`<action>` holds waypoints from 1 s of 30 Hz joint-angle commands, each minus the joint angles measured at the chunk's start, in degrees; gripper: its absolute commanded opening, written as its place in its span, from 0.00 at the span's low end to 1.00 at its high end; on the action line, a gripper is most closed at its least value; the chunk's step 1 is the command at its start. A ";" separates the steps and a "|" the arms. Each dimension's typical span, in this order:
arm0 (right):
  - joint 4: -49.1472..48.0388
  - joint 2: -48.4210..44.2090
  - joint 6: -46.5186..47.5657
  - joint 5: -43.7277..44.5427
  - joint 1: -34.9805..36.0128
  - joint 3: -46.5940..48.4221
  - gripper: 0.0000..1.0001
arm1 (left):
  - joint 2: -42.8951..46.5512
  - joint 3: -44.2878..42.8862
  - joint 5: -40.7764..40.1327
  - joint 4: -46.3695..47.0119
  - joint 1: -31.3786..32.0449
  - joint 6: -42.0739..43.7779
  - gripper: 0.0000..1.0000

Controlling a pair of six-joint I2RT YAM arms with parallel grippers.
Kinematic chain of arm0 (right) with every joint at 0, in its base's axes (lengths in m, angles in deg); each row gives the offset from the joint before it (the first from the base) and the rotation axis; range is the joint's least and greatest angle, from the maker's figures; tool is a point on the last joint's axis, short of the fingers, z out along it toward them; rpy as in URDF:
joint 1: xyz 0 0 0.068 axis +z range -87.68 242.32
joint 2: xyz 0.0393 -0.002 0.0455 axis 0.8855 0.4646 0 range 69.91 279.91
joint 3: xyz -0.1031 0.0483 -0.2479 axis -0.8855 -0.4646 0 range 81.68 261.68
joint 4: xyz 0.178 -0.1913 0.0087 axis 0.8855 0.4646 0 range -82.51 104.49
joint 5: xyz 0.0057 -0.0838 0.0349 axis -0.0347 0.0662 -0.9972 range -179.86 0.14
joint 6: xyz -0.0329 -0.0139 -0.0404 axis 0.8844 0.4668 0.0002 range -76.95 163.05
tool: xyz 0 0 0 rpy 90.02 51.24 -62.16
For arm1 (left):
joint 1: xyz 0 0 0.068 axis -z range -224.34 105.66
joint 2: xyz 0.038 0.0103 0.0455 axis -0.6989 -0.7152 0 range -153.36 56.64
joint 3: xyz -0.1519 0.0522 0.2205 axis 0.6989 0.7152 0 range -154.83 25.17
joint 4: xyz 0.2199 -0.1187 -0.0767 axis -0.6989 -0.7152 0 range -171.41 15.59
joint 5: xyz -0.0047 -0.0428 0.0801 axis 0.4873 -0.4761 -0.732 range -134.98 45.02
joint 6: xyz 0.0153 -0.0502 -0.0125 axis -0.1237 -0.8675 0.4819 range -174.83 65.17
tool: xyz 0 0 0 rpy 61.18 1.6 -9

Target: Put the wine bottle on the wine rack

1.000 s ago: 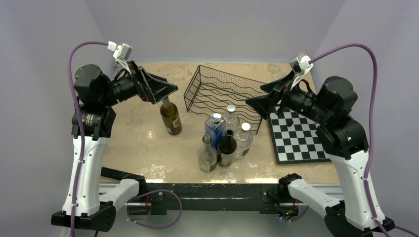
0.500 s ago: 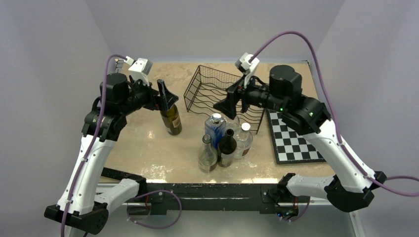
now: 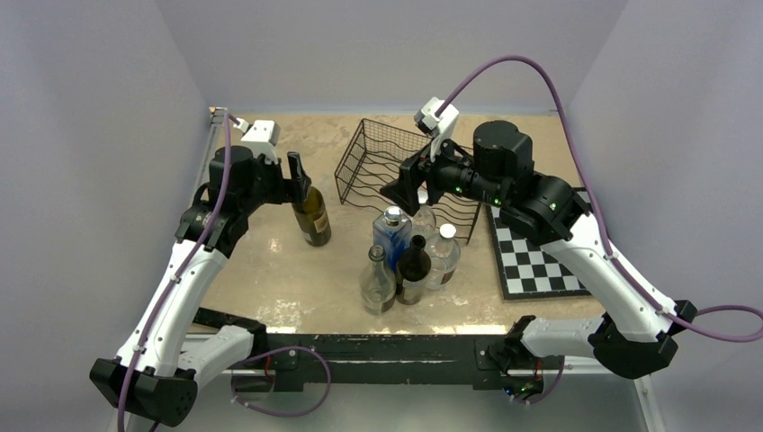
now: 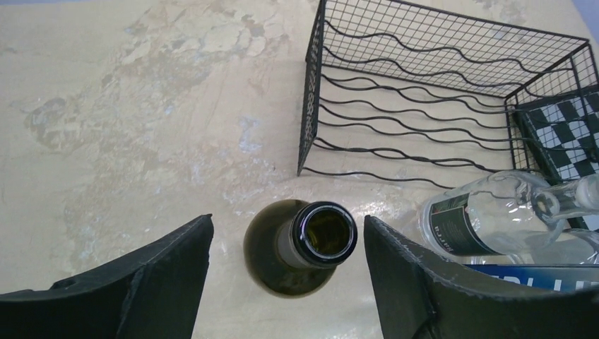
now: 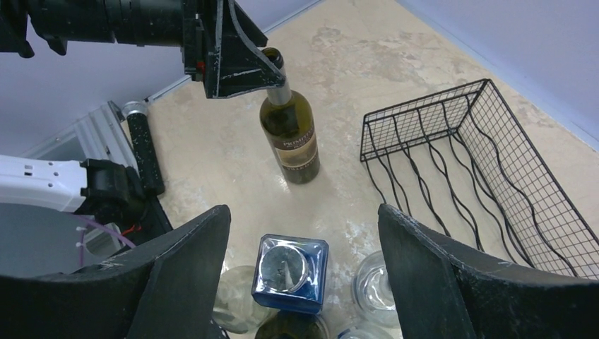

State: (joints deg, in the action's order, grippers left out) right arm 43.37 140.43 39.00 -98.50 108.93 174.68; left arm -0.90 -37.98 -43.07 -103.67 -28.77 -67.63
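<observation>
Table (image 3: 261, 261) of beige marbled surface, arm bases along its near edge. Toward the left edge, about midway back: dark green glass wine bottle (image 3: 311, 214), upright, uncorked, tan label on its body, standing left of the rack and apart from it, not yet on it. Around the bottle's neck: left gripper (image 3: 297, 180), black fingers (image 4: 162, 275) parted, one to each side of the open mouth, a clear gap to the glass on both sides, no grip. Next, at the middle of the far edge: black wire-mesh wine rack (image 3: 405, 171) with wavy cradle wires, flat on the surface. In front of it, at the table's centre: tight cluster of upright bottles, namely blue square bottle with a silver cap (image 3: 392, 229), clear glass bottles with pale caps (image 3: 443, 256), dark glass bottle (image 3: 413, 268), and clear open-necked bottle (image 3: 377, 286) closest to the near edge. Above the far side of that cluster, by the rack's near rim: right gripper (image 3: 402, 187), black fingers (image 5: 176, 275) spread wide, holding nothing. Along the right edge: black-and-white chessboard (image 3: 540, 256), flat, its far corner at the rack's right end; touching or just beside, cannot tell.
</observation>
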 commanded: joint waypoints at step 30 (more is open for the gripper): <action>-12.96 -2.14 3.73 -5.28 0.49 -3.65 0.99 | 2.85 -10.00 -4.47 1.41 1.43 4.18 0.00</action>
State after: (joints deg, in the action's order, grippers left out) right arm 35.70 138.20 41.40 -99.09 108.93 169.60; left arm -1.14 -37.09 -45.32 -103.71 -27.54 -61.75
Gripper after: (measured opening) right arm 0.985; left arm 0.387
